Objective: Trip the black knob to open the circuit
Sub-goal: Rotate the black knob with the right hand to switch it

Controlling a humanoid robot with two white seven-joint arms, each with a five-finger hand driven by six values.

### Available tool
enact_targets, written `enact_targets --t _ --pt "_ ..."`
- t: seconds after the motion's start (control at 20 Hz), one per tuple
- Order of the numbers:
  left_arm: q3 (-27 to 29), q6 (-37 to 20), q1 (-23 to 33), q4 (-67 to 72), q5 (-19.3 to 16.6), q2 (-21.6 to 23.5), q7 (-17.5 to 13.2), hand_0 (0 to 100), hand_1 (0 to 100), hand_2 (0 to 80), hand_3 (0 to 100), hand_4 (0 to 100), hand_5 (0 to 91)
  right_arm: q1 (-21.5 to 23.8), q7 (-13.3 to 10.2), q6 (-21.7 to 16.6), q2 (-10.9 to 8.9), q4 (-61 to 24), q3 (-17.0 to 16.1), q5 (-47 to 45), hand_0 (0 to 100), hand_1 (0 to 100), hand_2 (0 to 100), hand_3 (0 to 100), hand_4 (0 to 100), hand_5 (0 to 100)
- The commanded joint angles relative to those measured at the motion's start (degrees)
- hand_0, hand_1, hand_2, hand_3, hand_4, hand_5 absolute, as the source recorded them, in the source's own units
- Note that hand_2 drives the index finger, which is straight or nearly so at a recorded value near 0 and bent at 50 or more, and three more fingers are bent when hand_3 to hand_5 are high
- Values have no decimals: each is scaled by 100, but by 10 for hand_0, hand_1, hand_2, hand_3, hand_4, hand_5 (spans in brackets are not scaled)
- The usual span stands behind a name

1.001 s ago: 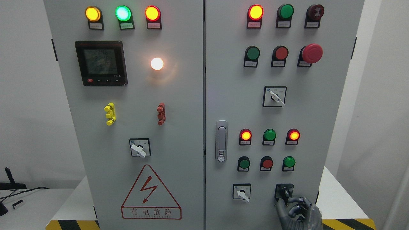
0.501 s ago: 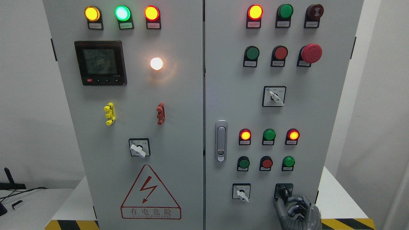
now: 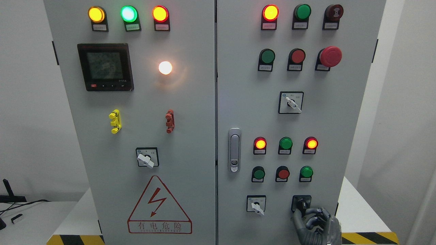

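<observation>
Gripping the black knob (image 3: pixel 301 204) as before, the right hand (image 3: pixel 316 224) keeps its fingers clamped on it. Nothing has visibly turned, and every lamp stays lit alike, so the trip looks not yet done.

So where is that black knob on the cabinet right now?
In the head view, the black knob sits at the lower right of the right-hand door, beside a white selector switch, with the right hand at it.
</observation>
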Motion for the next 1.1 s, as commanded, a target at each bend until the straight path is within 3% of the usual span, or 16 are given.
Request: enact_targets --t 0.0,0.25,1.05 --pt "0 2 0 -2 -176 3 -5 120 389 0 0 0 0 -7 10 4 0 7 37 -36 384 819 602 909 886 976" --pt "0 2 0 -2 -176 3 -5 120 389 0 0 0 0 -7 106 4 0 16 55 -45 384 822 607 909 885 976" --pt "0 2 0 6 -176 3 -5 120 389 0 0 0 0 -16 115 -5 0 16 98 -282 380 823 614 916 889 977"
